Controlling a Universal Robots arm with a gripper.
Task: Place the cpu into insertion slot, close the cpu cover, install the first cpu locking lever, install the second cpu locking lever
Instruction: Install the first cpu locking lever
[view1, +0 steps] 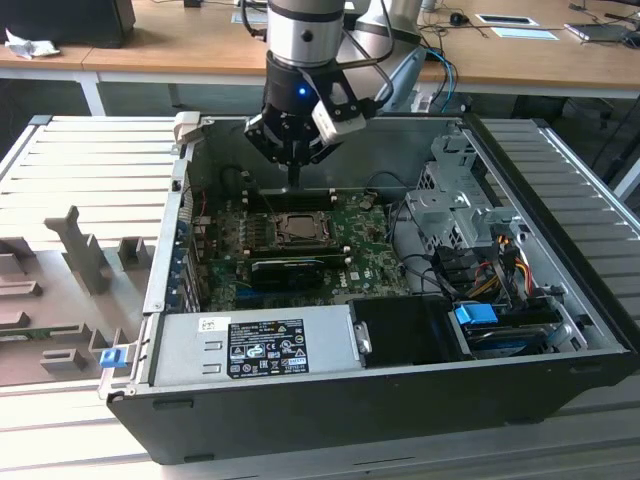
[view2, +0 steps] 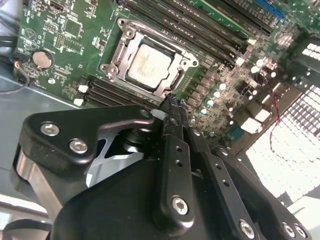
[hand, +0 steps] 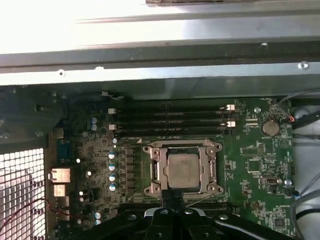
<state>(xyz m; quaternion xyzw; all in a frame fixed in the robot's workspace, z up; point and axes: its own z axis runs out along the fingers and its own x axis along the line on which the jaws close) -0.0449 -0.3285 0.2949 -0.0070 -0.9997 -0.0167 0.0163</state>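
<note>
The cpu (hand: 182, 170) lies flat in the insertion slot (hand: 216, 188) on the green motherboard, its silver-grey top showing in both wrist views (view2: 149, 62). The cpu cover (hand: 156, 169) lies down around the chip as a metal frame (view2: 118, 56). In the exterior view the cpu (view1: 297, 228) sits at the middle of the board. My gripper (view1: 293, 181) hangs above the socket's far edge, its fingers (view2: 172, 107) pressed together and holding nothing. Its fingertips (hand: 172, 196) hang clear above the socket's rim. I cannot make out how the locking levers stand.
The open computer case (view1: 330, 400) surrounds the board. Long memory slots (hand: 170, 116) run beside the socket. A long black card (view1: 290, 268) lies on the near side, with the power supply (view1: 255, 345) in front. A drive cage (view1: 455, 205) and cables fill the exterior view's right.
</note>
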